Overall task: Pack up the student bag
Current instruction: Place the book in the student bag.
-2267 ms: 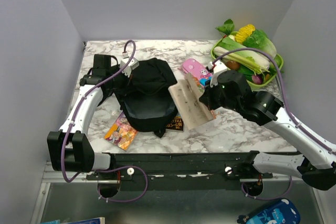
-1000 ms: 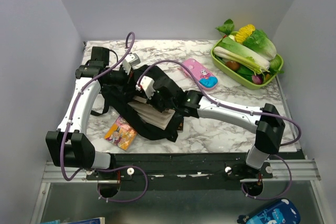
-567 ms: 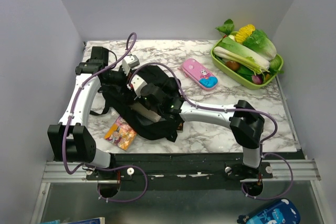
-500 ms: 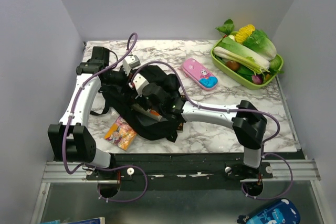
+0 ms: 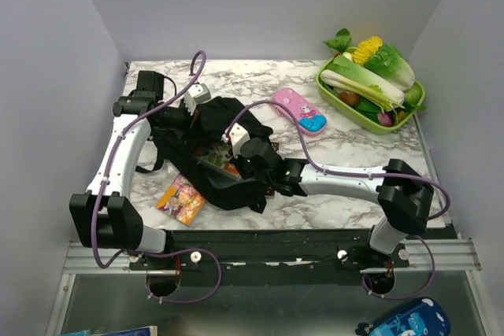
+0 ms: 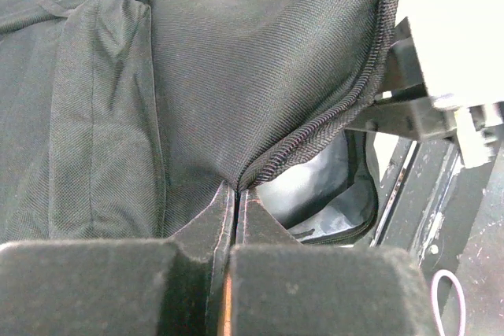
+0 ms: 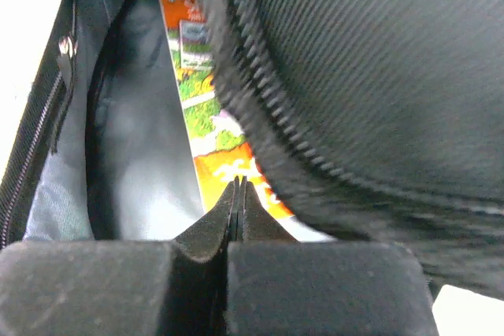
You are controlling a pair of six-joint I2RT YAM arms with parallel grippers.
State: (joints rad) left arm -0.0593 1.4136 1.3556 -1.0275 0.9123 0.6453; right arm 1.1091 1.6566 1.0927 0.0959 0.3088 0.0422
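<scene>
Right wrist view: right gripper [image 7: 236, 188] is pinched fully closed on nothing, tips right at the colourful book [image 7: 206, 92] inside the student bag [image 7: 378, 76]. The book's long edge runs straight ahead, deeper into the pocket. Left gripper [image 6: 236, 194] clamps the bag's zipper edge, mid-left on the table [image 5: 354, 143].

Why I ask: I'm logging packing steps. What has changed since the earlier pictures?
The right gripper carried the book leftward from above the table into the student bag, then drew back slightly; it is shut at the book's edge, hold unclear. The left gripper stayed clamped on the bag's zipper edge. The pink pencil case and colourful packet did not move.
</scene>
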